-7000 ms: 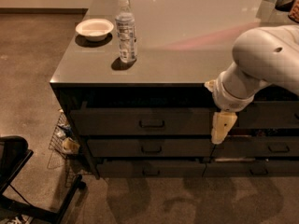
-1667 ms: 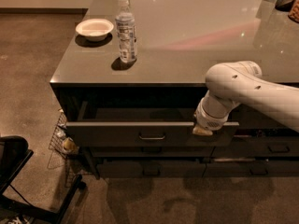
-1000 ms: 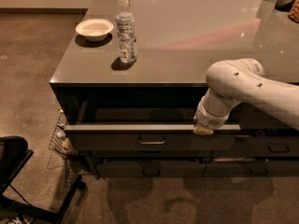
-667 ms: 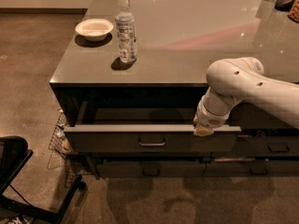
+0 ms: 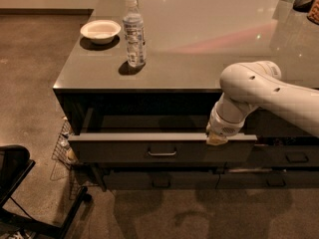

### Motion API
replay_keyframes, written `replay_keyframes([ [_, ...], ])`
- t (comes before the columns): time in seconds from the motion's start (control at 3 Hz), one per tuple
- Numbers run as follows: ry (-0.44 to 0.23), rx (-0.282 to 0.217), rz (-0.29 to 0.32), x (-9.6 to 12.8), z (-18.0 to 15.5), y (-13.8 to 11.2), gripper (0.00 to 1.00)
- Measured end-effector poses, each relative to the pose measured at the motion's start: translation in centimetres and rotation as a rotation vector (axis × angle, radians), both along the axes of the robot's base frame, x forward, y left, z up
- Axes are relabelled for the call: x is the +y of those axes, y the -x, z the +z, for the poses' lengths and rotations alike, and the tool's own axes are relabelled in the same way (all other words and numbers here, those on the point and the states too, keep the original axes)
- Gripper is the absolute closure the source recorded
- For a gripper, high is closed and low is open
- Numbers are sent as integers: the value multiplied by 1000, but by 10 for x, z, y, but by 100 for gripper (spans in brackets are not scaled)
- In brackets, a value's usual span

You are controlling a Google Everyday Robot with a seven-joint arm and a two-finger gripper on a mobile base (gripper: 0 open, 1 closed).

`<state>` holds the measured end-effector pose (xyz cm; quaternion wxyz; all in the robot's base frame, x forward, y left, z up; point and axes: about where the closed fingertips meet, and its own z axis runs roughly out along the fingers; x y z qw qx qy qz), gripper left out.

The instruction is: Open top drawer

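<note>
The top drawer [image 5: 119, 151] is a wide dark grey front with a small centred bar handle [image 5: 162, 153]. It stands pulled out from the cabinet under the grey counter [image 5: 209, 49], with a dark gap behind its light grey top edge. My gripper [image 5: 217, 138] hangs from the white arm [image 5: 249, 86] and rests at the drawer front's top edge, right of the handle. It appears to reach just behind that edge.
A clear water bottle [image 5: 134, 31] and a white bowl [image 5: 100, 31] stand on the counter's left part. Shallower dark drawers [image 5: 159, 180] lie below. A wire basket [image 5: 62, 148] sits at the cabinet's left. A black chair base [image 5: 20, 183] is at the lower left.
The drawer was shut seven seconds ago and is now pulled out. My gripper moved left and down to its top edge. Over the last second the drawer stayed where it was.
</note>
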<state>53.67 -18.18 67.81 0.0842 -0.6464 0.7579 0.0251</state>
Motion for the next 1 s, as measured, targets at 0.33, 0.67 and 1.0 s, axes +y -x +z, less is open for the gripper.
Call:
replay_keyframes([
  [0.33,0,0,0,0,0,0,36],
  [0.67,0,0,0,0,2,0,11],
  [1.0,0,0,0,0,2,0,0],
])
